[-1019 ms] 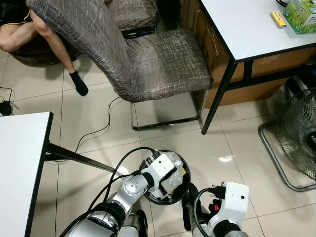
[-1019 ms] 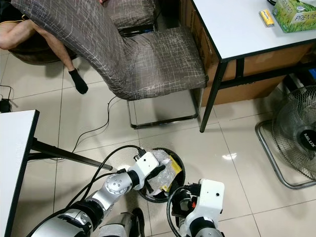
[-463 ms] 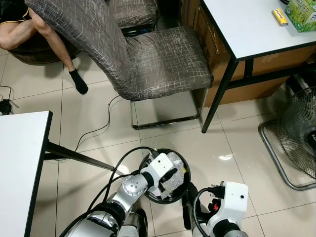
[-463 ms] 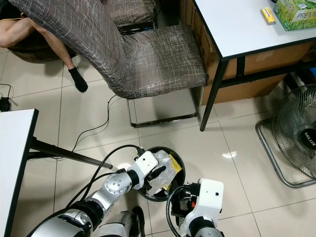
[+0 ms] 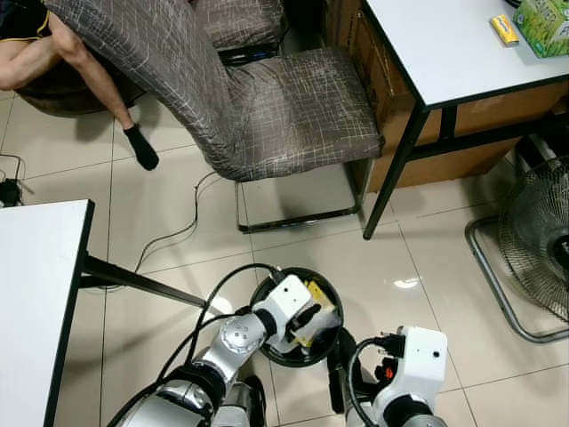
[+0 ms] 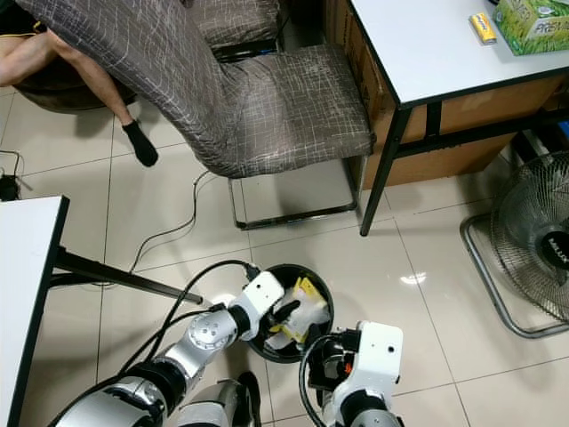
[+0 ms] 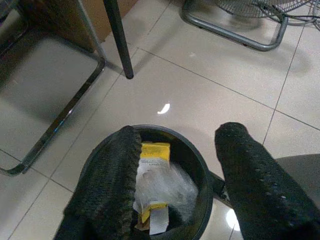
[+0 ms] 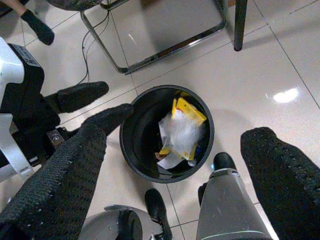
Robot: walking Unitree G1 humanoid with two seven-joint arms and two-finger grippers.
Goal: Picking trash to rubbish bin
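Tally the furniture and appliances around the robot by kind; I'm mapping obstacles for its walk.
Tables: 2, white-topped
Chairs: 2, grey patterned
Fans: 1, floor fan
Bins: 1, black rubbish bin
Total: 6

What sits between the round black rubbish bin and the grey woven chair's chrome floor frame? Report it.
Bare glossy floor tile lies between the round black rubbish bin and the chrome floor frame, as the left eye view shows. The left gripper hangs open over the bin.
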